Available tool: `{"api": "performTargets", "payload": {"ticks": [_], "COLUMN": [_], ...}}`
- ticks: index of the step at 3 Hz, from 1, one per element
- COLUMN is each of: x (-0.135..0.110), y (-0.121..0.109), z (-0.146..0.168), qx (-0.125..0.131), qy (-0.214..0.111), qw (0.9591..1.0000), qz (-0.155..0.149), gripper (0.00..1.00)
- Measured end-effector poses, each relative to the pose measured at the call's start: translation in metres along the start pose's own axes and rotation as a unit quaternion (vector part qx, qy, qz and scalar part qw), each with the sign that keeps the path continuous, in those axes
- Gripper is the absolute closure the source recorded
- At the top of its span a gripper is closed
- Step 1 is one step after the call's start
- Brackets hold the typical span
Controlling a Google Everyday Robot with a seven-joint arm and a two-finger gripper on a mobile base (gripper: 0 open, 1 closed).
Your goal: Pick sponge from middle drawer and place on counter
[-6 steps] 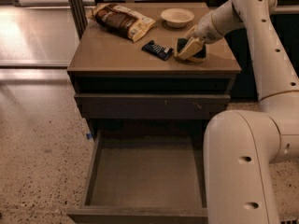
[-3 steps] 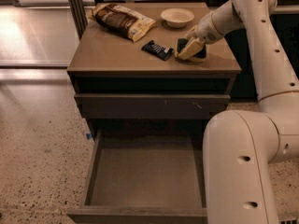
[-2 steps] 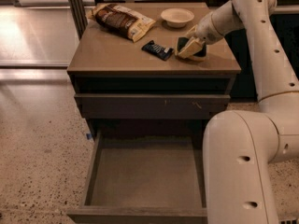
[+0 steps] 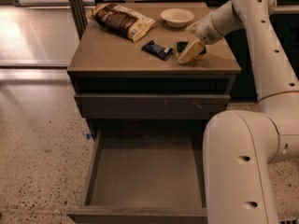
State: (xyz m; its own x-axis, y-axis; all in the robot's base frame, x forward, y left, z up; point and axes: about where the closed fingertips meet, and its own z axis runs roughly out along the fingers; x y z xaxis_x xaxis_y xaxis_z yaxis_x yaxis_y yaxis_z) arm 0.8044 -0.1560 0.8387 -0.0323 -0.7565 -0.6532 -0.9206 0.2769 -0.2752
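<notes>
The claw (image 4: 191,50) sits low over the front right part of the desk (image 4: 112,55), open at the sponge (image 4: 188,54). The sponge lies flat on the desk top, dark green side up. It lies near the front edge and well in from the right edge. The front left of the desk is bare, so most free room lies that way. Just left of the sponge, a little apart, lies a dark snack wrapper (image 4: 157,50). Behind it, near the back edge, stands a pale bowl (image 4: 177,17), and a crumpled chip bag (image 4: 124,20) lies flat at the back left corner. The arm (image 4: 261,55) comes in from the right and hangs beyond that edge. Below the top is a dark open slot, then a closed drawer front (image 4: 149,105) with pale scratches. The middle drawer (image 4: 145,171) is pulled fully out, its flat floor bare. A thick white arm segment (image 4: 238,167) stands in front of its right side and hides that wall. Speckled floor (image 4: 42,139) lies open to the left.
</notes>
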Motion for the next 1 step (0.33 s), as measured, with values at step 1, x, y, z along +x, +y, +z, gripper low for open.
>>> {"api": "performTargets", "payload": {"ticks": [1], "x": [0.0], "y": [0.0], "z": [0.0], "qx": [0.0], "qy": [0.0], "qw": [1.0], "qz": [0.0], "gripper": [0.0]}}
